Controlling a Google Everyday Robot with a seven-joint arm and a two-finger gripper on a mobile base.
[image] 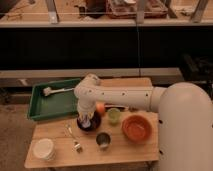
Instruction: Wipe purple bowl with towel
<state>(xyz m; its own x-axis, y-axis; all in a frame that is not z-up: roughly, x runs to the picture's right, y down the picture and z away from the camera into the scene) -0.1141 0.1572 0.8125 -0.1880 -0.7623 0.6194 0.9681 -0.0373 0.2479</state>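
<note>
The purple bowl point(91, 125) sits on the wooden table point(60, 155), left of centre. My white arm reaches in from the right, bends at the elbow and points straight down into the bowl. The gripper point(88, 120) is inside the bowl's rim, shut on the towel point(87, 121), a small pale grey-blue wad pressed against the bowl's inside. Most of the bowl's far side is hidden behind the wrist.
A green tray point(37, 111) holding a white brush point(48, 91) lies at the back left. An orange bowl point(136, 128), a green cup point(114, 116), a metal cup point(103, 141), a white tub point(43, 148) and a fork point(75, 140) surround the purple bowl.
</note>
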